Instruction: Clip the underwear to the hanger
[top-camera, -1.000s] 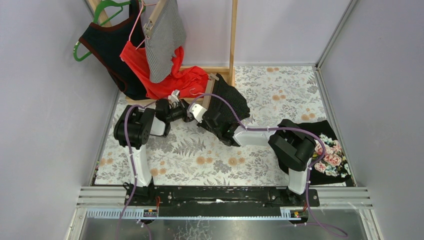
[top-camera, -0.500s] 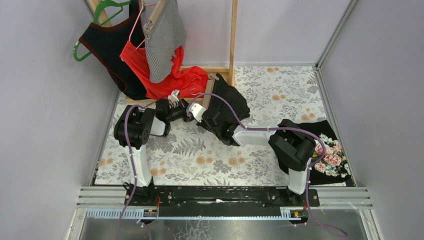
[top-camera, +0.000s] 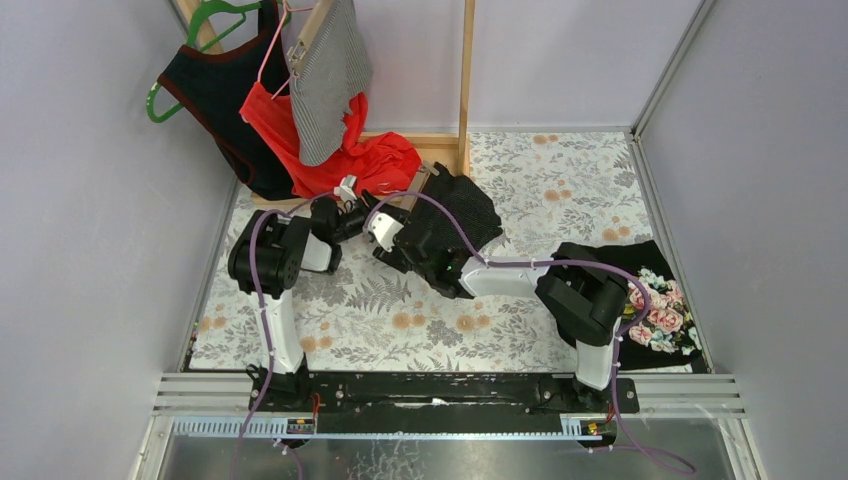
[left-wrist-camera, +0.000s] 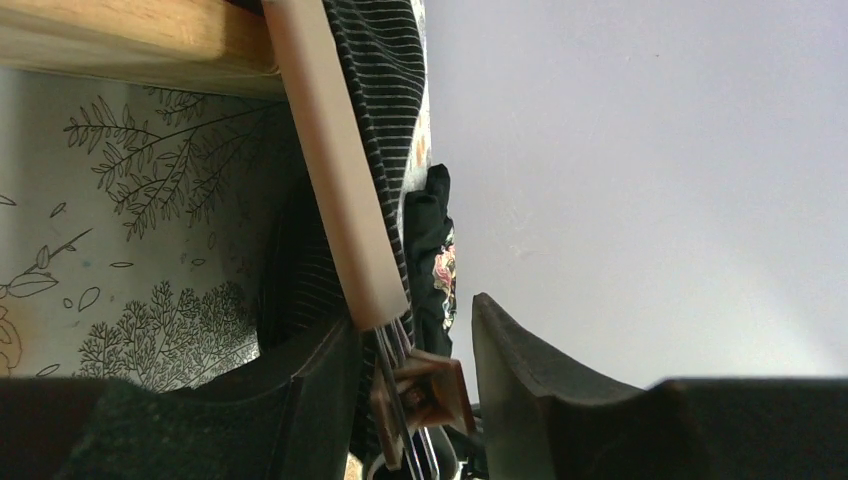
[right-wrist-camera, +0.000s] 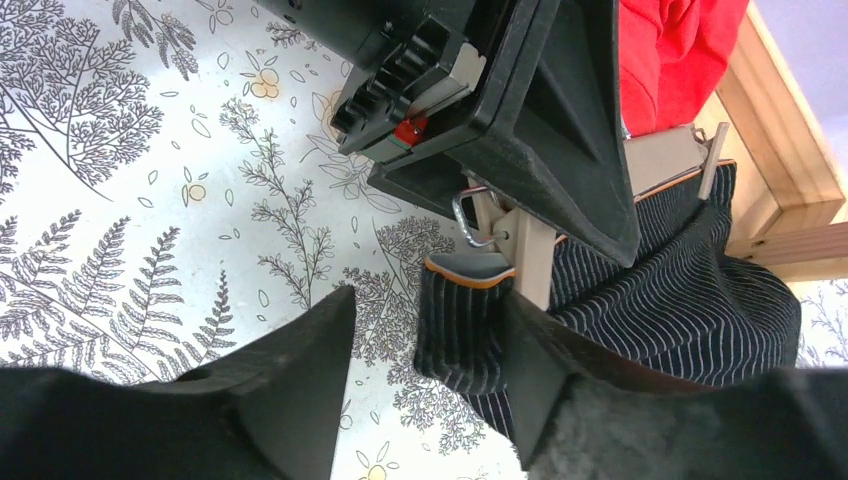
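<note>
1. The underwear, black with thin stripes, lies crumpled on the far part of the surface, at the foot of the wooden rack.
2. The hanger lies with it, its flat wooden bar running along the cloth. Both arms reach to the bar's left end.
3. The left gripper is set narrow about the clip at that end. The clip sits between its fingers with hardly any gap on either side, but I judge that it is not pinching the clip.
4. The right gripper comes in from the near right with its fingers moderately apart. A fold of the underwear stands between them, against one finger only, with bare surface showing beside the other. I do not see it squeezing the cloth.
5. That fold sits just beside the clip, and the cloth's edge runs on through it. As I see it, this corner is already clipped.
6. What is left, by my reckoning, is to leave this corner and see to the bar's other end.
7. Whether the clip at the bar's other end already holds cloth, I cannot tell; it is hidden.
</note>
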